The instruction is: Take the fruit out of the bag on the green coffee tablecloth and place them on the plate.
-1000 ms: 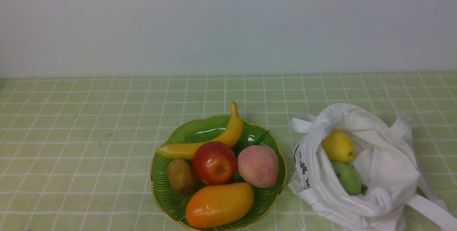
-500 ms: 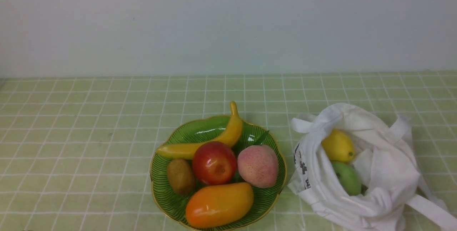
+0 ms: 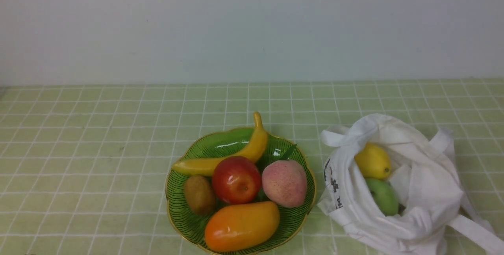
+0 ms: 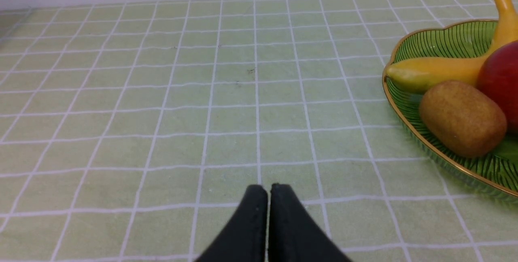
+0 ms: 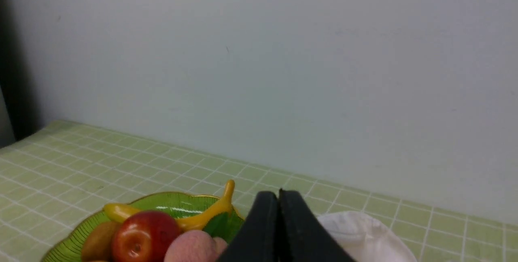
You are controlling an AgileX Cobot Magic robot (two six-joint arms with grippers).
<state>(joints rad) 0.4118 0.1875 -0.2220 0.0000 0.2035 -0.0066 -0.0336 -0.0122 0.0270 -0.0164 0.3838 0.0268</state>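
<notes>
Both pincers, left gripper (image 4: 268,191) and right gripper (image 5: 278,197), sitting closed and empty; glossy, likely slippery lemon (image 3: 373,161) lying in the soft bag (image 3: 427,192) near the bench's right edge, probably best gripped across its middle.

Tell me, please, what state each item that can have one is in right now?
bag: open, slumped on its side
lemon: inside the bag
green fruit: inside the bag
plate: holding five fruits
left gripper: shut, empty
right gripper: shut, empty

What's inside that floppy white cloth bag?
In the white cloth bag's open mouth lie a yellow lemon and a smaller green rounded fruit. Cloth folds cover the bag's depths, so more may hide there.
</notes>
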